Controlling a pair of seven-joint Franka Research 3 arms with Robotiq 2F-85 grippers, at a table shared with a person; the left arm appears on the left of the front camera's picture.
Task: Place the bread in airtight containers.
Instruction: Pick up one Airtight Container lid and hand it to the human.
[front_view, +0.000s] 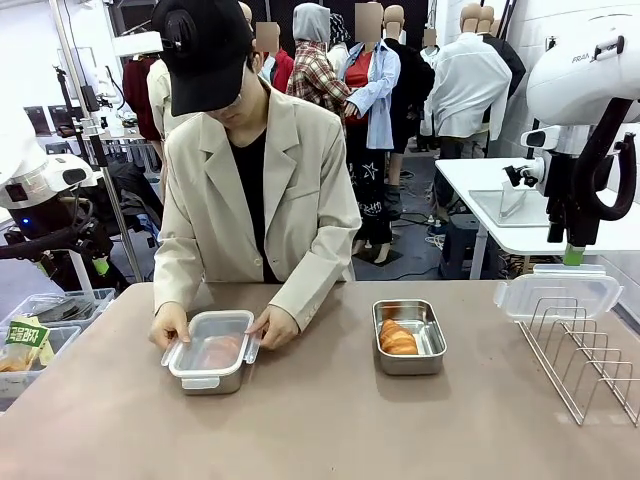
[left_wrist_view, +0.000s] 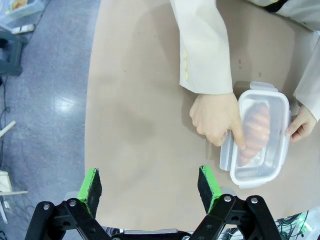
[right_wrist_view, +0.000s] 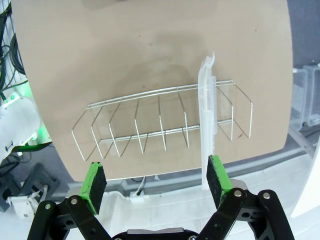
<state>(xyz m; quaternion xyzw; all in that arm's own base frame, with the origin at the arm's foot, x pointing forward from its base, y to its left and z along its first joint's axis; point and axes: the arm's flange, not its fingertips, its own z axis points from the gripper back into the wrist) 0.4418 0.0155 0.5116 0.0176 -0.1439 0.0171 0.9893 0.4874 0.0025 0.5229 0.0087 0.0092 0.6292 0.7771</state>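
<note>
Gripping state, left gripper: the jaws are spread wide. Nothing is held or touched, and bare table is seen between the pads.
Gripping state, right gripper: the jaws are spread wide and nothing is clamped. One pad is lined up with the near end of the spare lid; contact cannot be confirmed.
Spare lid: stood on edge in a slot of the wire rack, at the robot's right side of the table, well apart from both containers.
Open container: set near the table's middle. One bread roll is laid inside and no lid is fitted.
Lidded container: set directly in front of the person. A translucent lid is seated on it, and a second roll is seen through the plastic.
Person's hands: one hand is placed at one side of the lidded container and the other hand at the opposite side, both against the lid edge. Whether the clips are latched cannot be determined.
Completed: both visible rolls are judged to be loaded, one per container.
Outstanding: the lidded container is to be clipped shut if it is not already. The spare lid is to be taken from the wire rack and fitted to the open container.
</note>
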